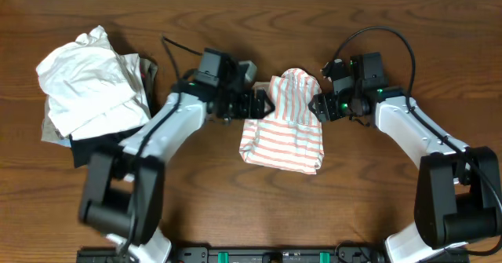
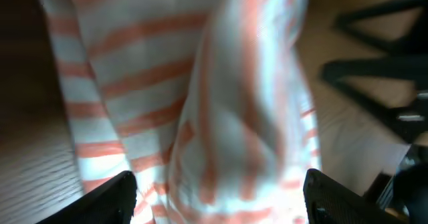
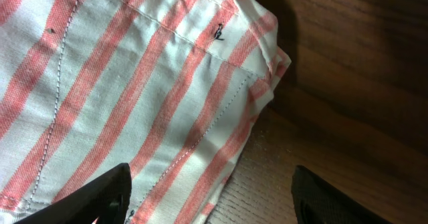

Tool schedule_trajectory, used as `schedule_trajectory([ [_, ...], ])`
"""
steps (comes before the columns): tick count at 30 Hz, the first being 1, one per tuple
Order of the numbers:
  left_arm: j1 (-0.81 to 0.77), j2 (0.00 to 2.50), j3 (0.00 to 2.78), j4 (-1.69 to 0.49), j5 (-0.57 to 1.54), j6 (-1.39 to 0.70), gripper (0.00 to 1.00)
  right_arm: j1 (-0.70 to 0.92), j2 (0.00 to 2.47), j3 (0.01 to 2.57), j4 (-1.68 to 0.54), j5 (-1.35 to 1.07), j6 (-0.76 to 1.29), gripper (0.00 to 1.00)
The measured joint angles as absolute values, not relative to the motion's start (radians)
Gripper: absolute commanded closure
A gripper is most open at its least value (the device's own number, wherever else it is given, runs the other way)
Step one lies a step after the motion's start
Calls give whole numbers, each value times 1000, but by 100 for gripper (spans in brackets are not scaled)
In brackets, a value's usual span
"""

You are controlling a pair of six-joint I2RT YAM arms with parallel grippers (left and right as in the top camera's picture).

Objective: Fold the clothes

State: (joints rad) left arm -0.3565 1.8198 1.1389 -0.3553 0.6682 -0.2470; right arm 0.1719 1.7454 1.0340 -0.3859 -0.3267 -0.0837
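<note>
Left wrist view shows the shirt [image 2: 200, 103] blurred, cut off. Left pincer [image 2: 221, 184] and right pincer [image 3: 210, 177] reach inward, both wide apart.

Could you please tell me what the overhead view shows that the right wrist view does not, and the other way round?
Only overhead: the left gripper, the whole folded striped shirt, and a pile of other garments beside the left arm. Only right wrist: the shirt's stitched seams and a small dark embroidered mark up close, with the right gripper open at the frame's bottom. Both: striped cloth lying on the wooden table.
</note>
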Motion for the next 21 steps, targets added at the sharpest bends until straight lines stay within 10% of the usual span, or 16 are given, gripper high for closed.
schedule_trajectory([
  [21, -384, 1977, 1143, -332, 747, -293, 30, 172, 1745, 1034, -397, -334, -84, 25],
])
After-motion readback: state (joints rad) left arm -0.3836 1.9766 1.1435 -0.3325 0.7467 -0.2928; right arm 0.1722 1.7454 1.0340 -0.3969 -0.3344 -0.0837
